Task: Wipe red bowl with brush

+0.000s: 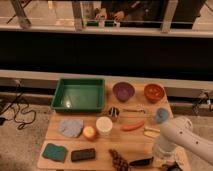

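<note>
The red bowl point(154, 92) sits at the back right of the wooden table point(135, 142), next to the purple bowl point(123, 91). The brush point(141, 162), a slim black-handled tool, lies near the front edge, right of a dark bunch of grapes point(119, 160). My gripper point(169, 164) hangs low at the front right corner, just right of the brush's end and partly cut off by the frame's bottom. The white arm point(180, 137) rises above it. The gripper is far from the red bowl.
A green tray point(79, 94) stands at the back left. A carrot point(132, 126), white cup point(104, 125), apple point(90, 132), grey-blue cloth point(71, 127), green sponge point(54, 152), black block point(83, 154), thin metal utensil point(134, 111) and blue object point(161, 115) lie on the table.
</note>
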